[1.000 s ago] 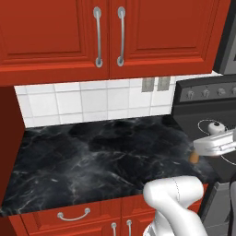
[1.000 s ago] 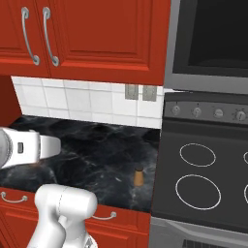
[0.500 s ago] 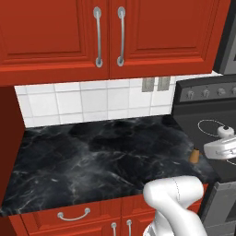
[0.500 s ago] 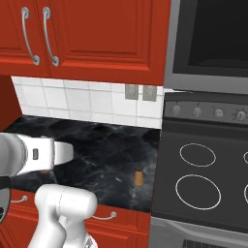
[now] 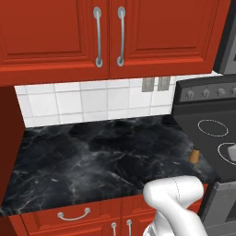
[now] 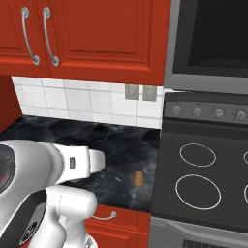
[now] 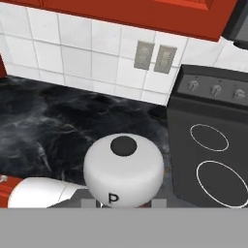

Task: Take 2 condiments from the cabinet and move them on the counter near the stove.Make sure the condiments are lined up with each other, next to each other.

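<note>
A condiment with a rounded pale grey top (image 7: 124, 167), marked with a dark dot and a "P", sits right in front of the hand camera. My gripper (image 7: 123, 204) is shut on it, above the counter (image 7: 48, 126) and to the left of the stove (image 7: 208, 145). The fingertips are mostly hidden behind it. A second condiment (image 5: 194, 156), small, brown and dark-capped (image 6: 139, 175), stands upright on the counter (image 5: 101, 156) close to the edge of the stove (image 6: 198, 179). Both doors of the red cabinet (image 5: 110, 37) are closed.
White tiles with a pair of wall outlets (image 7: 154, 57) back the counter. A grey microwave (image 6: 213, 38) hangs above the stove. Red drawers (image 5: 73, 214) run below the counter's front edge. A red side wall (image 5: 9, 129) bounds the counter on the left.
My hand has swung to the right, nearly out of the left base view, and the arm has reached further right in the right base view. The brown condiment on the counter has not moved.
</note>
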